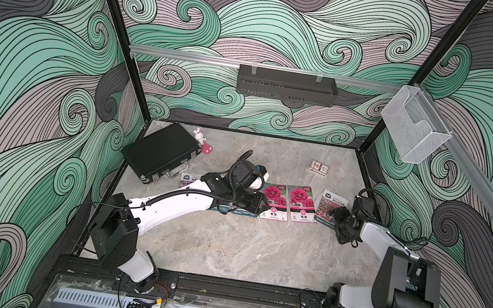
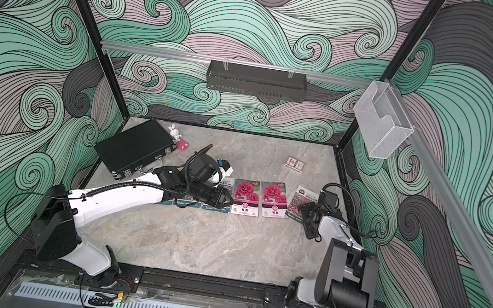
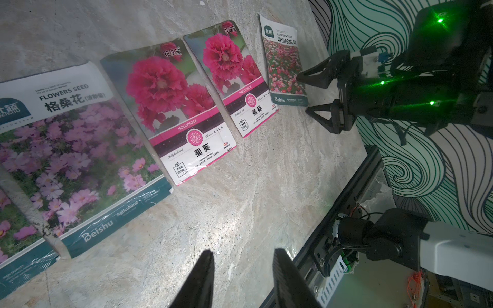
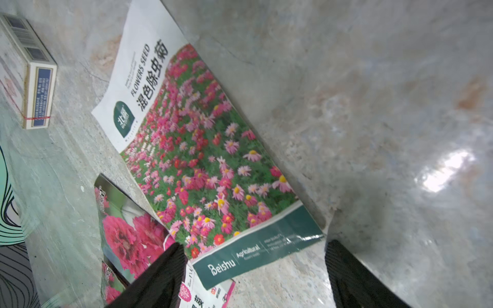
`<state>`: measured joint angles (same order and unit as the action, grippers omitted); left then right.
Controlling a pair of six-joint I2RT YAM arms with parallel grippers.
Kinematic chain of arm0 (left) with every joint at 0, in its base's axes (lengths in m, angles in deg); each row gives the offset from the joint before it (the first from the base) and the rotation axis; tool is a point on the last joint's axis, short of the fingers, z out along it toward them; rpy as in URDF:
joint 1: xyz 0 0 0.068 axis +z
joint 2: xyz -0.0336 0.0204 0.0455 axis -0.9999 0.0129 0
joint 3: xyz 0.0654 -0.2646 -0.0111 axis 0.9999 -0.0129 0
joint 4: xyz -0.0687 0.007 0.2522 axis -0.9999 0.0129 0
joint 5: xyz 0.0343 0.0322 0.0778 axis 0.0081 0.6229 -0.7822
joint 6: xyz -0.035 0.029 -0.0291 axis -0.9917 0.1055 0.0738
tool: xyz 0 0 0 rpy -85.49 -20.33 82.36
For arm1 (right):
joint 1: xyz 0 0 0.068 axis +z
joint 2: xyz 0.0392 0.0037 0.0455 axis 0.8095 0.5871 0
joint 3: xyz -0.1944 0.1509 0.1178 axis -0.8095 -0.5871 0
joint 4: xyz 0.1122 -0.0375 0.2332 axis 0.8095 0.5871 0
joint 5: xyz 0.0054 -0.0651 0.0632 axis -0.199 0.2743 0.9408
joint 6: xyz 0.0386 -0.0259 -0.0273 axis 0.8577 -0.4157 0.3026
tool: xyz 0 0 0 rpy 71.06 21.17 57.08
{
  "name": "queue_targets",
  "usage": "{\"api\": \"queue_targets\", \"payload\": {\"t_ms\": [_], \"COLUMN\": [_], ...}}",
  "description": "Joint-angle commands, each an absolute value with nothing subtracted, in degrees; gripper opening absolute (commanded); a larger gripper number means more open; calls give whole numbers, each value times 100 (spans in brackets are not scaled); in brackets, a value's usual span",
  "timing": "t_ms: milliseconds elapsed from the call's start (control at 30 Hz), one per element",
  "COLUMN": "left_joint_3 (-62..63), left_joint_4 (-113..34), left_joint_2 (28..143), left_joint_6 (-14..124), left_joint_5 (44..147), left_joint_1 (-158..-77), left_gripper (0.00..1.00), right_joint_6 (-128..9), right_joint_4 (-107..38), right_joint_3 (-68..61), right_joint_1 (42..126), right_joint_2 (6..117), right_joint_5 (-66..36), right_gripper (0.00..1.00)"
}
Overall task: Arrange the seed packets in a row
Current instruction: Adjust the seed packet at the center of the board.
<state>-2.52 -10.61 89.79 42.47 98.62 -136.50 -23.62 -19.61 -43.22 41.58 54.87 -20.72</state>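
Observation:
The seed packets lie in a row across the middle of the table. A purple-pink field packet (image 3: 72,160) lies beside two magenta bloom packets (image 1: 274,200) (image 1: 302,203), and a red-pink field packet (image 1: 330,207) lies tilted at the right end. My left arm covers the row's left part in both top views. My left gripper (image 3: 244,253) is open over bare table just in front of the row, holding nothing. My right gripper (image 4: 256,244) is open, its fingers straddling the near edge of the red-pink packet (image 4: 202,160). That packet's corner overlaps a magenta packet (image 4: 133,240).
A large black case (image 1: 159,151) lies at the back left with a small rabbit toy (image 1: 199,136) beside it. A red-and-white card box (image 1: 318,167) sits behind the row at the right. A black shelf (image 1: 285,84) and a clear basket (image 1: 414,127) hang on the walls.

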Motion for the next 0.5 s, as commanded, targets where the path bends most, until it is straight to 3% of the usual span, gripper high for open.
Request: {"api": "queue_targets", "payload": {"t_ms": [0, 467], "left_joint_3": [-234, -150], "left_joint_4": [-1036, -948], "left_joint_2": [8858, 8978], "left_joint_6": [4252, 4261], "left_joint_5": [9764, 9713], "left_joint_1": [-13588, -13526], "left_gripper": [38, 38], "right_joint_6": [-2485, -3163], "right_joint_4": [-1847, -1714], "right_joint_3": [-4265, -3653], "right_joint_1": [4113, 4033], "right_joint_2": [5773, 6475], "right_joint_5": [-2204, -2156], "right_gripper": [84, 85]}}
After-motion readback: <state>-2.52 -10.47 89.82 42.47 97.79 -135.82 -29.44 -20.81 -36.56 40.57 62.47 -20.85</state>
